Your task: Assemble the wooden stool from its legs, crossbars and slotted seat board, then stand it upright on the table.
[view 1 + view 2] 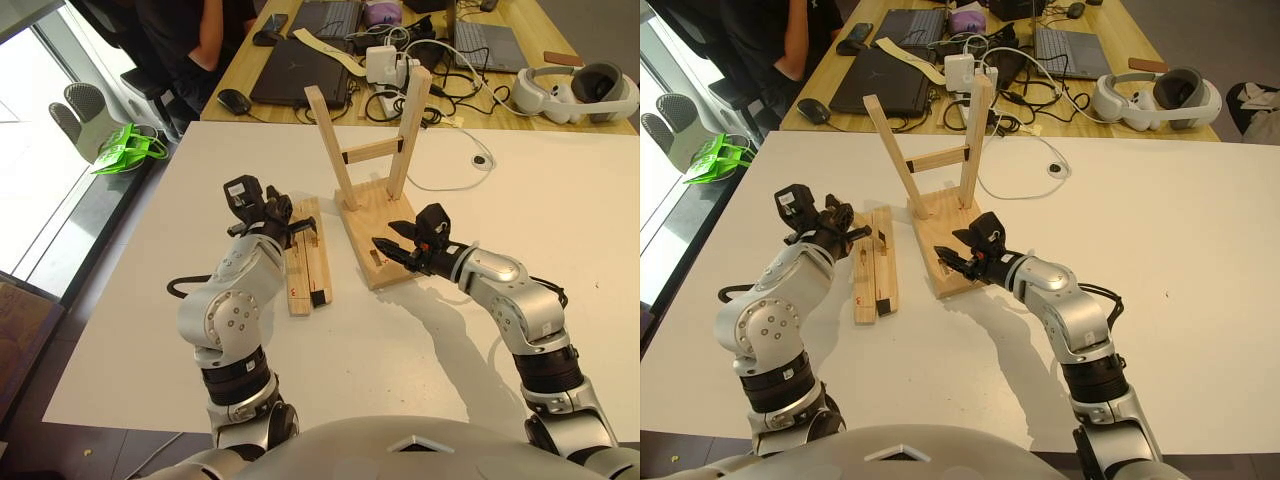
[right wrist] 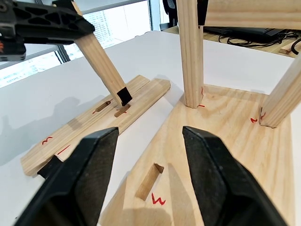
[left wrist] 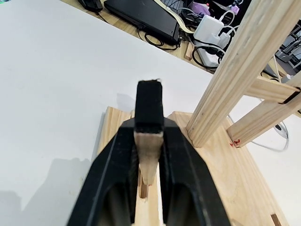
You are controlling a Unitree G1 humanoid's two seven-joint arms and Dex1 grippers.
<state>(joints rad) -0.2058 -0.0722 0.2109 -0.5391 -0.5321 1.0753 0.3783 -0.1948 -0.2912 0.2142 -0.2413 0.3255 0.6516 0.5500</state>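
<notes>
The slotted seat board (image 1: 362, 236) lies flat mid-table. Two legs (image 1: 330, 145) stand upright in it, joined by a crossbar (image 1: 372, 151). Left of the board, two more legs (image 1: 305, 275) lie side by side on the table. My left gripper (image 1: 285, 218) is shut on a short crossbar (image 2: 101, 61), held tilted, with its black tip (image 2: 123, 96) at a slot in one lying leg. My right gripper (image 1: 388, 246) hovers open over the board's near end, above an empty slot (image 2: 148, 181), with nothing between its fingers.
A white cable (image 1: 483, 159) trails across the table behind the board. Beyond the far edge, a wooden desk holds laptops (image 1: 300, 80), a white power block (image 1: 385, 62), tangled cords and a headset (image 1: 580, 90). The table's left edge drops to the floor.
</notes>
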